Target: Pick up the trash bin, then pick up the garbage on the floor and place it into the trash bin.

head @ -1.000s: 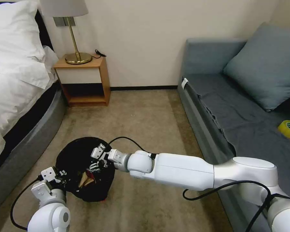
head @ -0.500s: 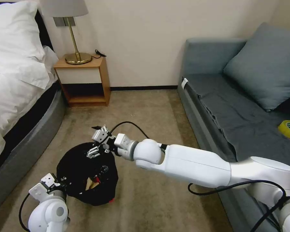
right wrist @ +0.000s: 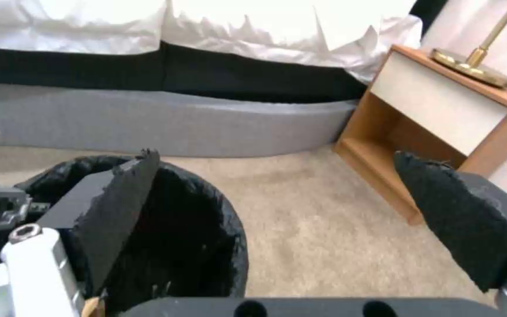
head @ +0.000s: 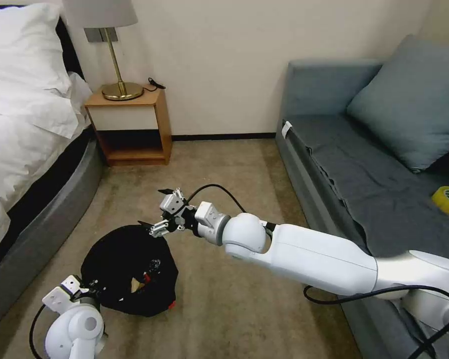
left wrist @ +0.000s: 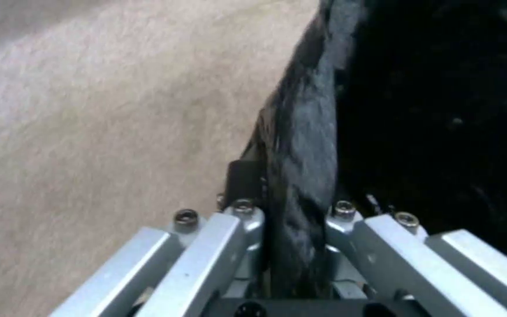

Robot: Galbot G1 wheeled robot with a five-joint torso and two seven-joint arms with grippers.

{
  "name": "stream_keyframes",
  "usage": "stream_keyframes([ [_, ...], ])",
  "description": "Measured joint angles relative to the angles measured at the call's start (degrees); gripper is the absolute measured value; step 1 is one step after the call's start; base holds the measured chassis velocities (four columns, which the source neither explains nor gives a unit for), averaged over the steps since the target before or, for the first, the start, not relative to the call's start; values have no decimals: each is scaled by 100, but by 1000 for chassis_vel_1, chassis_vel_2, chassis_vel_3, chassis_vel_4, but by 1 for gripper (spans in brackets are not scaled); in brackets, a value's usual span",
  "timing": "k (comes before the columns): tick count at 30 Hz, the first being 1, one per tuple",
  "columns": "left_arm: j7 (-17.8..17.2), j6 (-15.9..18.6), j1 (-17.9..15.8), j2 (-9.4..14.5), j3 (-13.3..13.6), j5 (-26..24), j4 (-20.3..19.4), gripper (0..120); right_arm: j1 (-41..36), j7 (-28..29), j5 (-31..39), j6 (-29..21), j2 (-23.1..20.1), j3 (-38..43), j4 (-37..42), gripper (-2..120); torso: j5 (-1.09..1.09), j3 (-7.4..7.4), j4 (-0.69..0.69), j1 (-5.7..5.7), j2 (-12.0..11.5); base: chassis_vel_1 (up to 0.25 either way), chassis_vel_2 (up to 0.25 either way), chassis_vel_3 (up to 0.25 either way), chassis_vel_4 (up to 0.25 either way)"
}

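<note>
Head cam: my left claw is clamped on the near rim of the trash bin, bin set down on the carpet, so pickup is done imo. Some garbage lies inside, brownish scrap plus a red bit; can't count pieces. My right claw hangs just above the far rim, fingers apart, empty. No litter on the visible carpet. Left wrist cam: fingers pinch the liner edge between them. Right wrist cam: pads wide apart, bin mouth below. Prob near finished.
</note>
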Motion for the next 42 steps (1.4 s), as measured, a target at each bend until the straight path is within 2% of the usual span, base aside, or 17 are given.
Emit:
stream_keyframes([
  [3,285,-285,46,-1,2,380,-1,25,-19,-2,-13,9,-41,22,-9,100,-2,0,-1,0,-1,0,0,0,0],
  [7,767,-878,136,1,-57,1319,-77,43,-51,-2,7,17,-147,99,43,100,4,0,-1,0,-1,0,0,0,0],
  [8,767,-878,136,1,-57,1319,-77,43,-51,-2,7,17,-147,99,43,100,4,0,-1,0,-1,0,0,0,0],
  [12,1495,-1456,280,31,-154,1907,-180,60,-144,75,128,-4,-320,289,223,100,6,0,0,0,-1,0,0,0,0],
  [13,1495,-1456,280,31,-154,1907,-180,60,-144,75,128,-4,-320,289,223,100,6,0,0,0,-1,0,0,0,0],
  [17,2673,-2241,405,86,-259,2213,-193,80,-479,340,399,-21,-619,828,562,100,6,0,1,0,-1,0,0,0,0],
  [18,2673,-2241,405,86,-259,2213,-193,80,-479,340,399,-21,-619,828,562,100,6,0,1,0,-1,0,0,0,0],
  [22,3387,-2867,525,161,-246,2357,-240,98,-1423,893,383,263,-1008,1890,957,100,7,0,-1,0,-1,0,0,0,0],
  [23,3387,-2867,525,161,-246,2357,-240,98,-1423,893,383,263,-1008,1890,957,100,7,0,-1,0,-1,0,0,0,0],
  [27,3652,-2971,586,185,-159,2468,-359,100,-2463,1244,-38,378,-1183,3266,1465,100,8,-1,0,0,-1,0,0,0,0],
  [28,3652,-2971,586,185,-159,2468,-359,100,-2463,1244,-38,378,-1183,3266,1465,100,8,-1,0,0,-1,0,0,0,0],
  [31,3769,-2915,631,223,-52,2501,-495,100,-3664,1409,-544,349,-1195,4770,2071,100,7,-1,-1,0,-1,0,0,0,0],
  [33,3780,-2893,648,237,-18,2507,-526,100,-4030,1425,-710,354,-1150,5136,2217,100,8,-1,-2,0,-1,0,0,0,0],
  [37,3803,-2759,699,304,144,2595,-643,100,-5476,1617,-1531,278,-542,6581,2977,100,7,-2,-1,0,-1,0,0,0,0],
  [38,3803,-2759,699,304,144,2595,-643,100,-5476,1617,-1531,278,-542,6581,2977,100,7,-2,-1,0,-1,0,0,0,0],
  [40,3809,-2709,727,323,222,2656,-698,100,-6137,1683,-2071,220,18,6991,3272,100,7,-1,-2,0,-1,0,0,0,0],
  [42,3807,-2688,744,326,256,2691,-729,100,-6395,1703,-2322,209,291,7086,3376,100,7,-1,-1,0,-1,0,0,0,0],
])
